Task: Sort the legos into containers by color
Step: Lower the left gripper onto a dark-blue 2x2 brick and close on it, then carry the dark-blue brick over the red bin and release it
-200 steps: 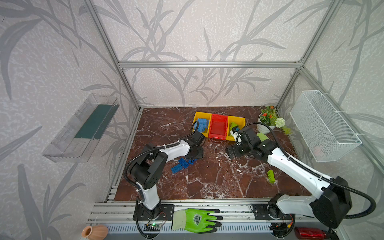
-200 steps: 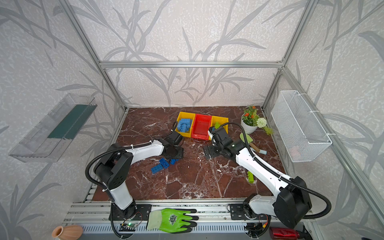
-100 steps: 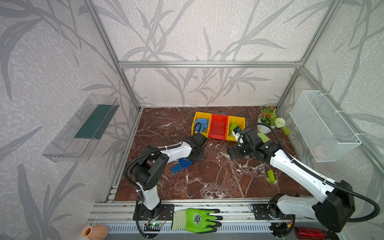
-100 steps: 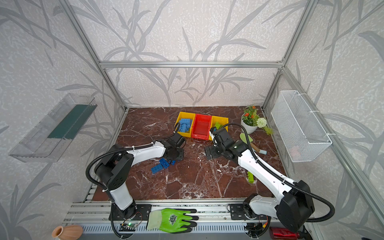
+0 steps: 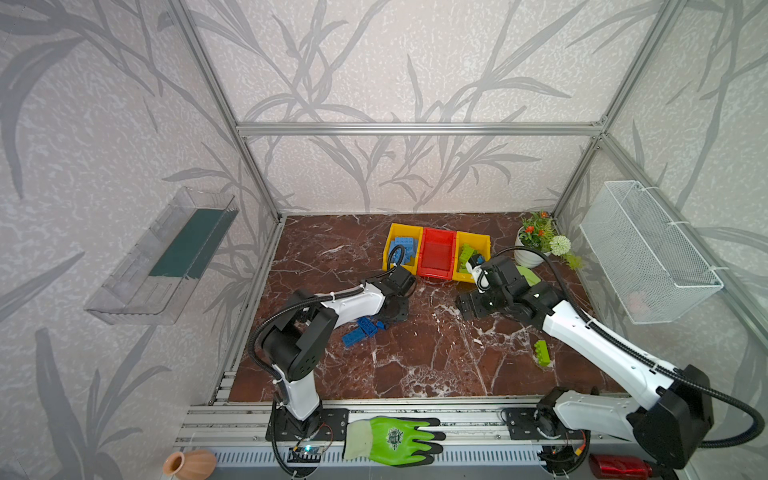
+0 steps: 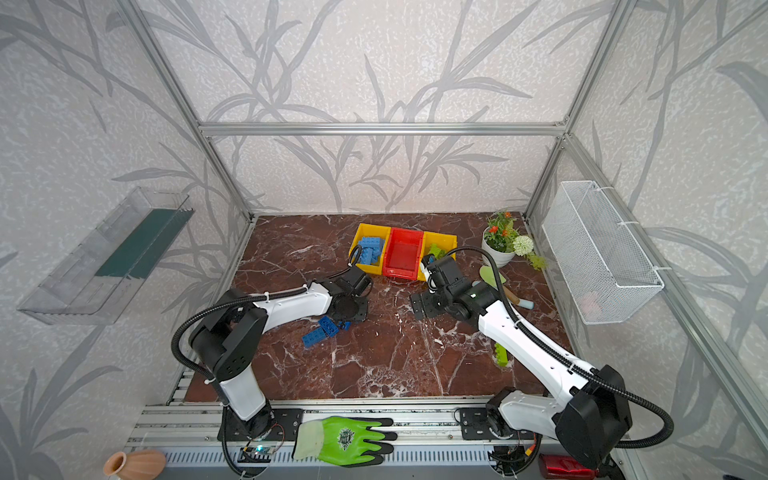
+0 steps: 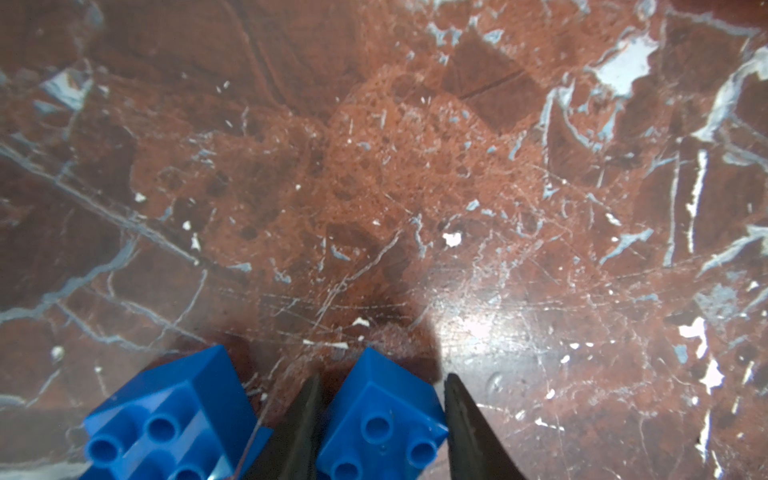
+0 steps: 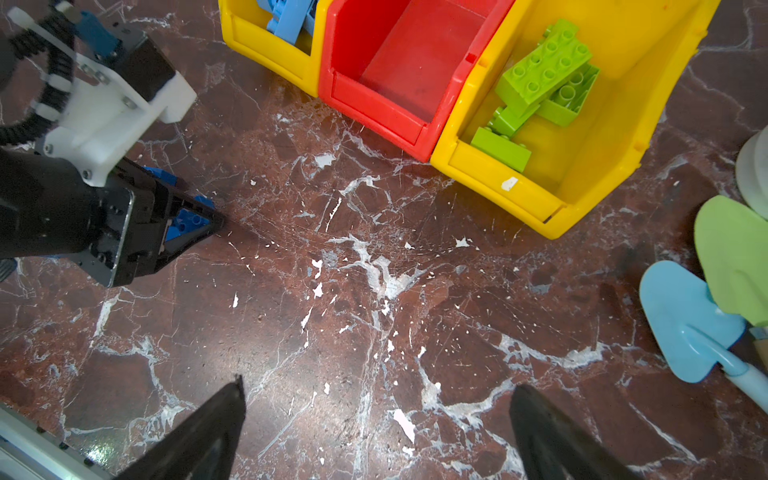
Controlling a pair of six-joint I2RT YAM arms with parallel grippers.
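Note:
My left gripper (image 7: pixel 383 376) is shut on a small dark blue lego (image 7: pixel 382 419), low over the marble floor. A second dark blue lego (image 7: pixel 166 419) lies right beside it. In both top views this gripper (image 5: pixel 392 313) (image 6: pixel 349 309) stands next to the dark blue legos (image 5: pixel 361 330) (image 6: pixel 322 330). The containers stand at the back: a yellow bin (image 5: pixel 390 249) with light blue legos, an empty red bin (image 8: pixel 415 62) and a yellow bin (image 8: pixel 602 166) with lime green legos (image 8: pixel 540 83). My right gripper (image 8: pixel 379 386) hangs open over bare floor. One green lego (image 5: pixel 541 352) lies under the right arm.
A potted plant (image 5: pixel 536 241) stands right of the bins, with a blue toy shovel (image 8: pixel 685 316) and a green one (image 8: pixel 735 257) beside it. A wire basket (image 5: pixel 648 249) hangs on the right wall, a clear tray (image 5: pixel 166 257) on the left. A green glove (image 5: pixel 395 436) lies on the front rail.
My left gripper has come down and toward the front onto the dark blue legos and closed on one. The right arm has hardly moved.

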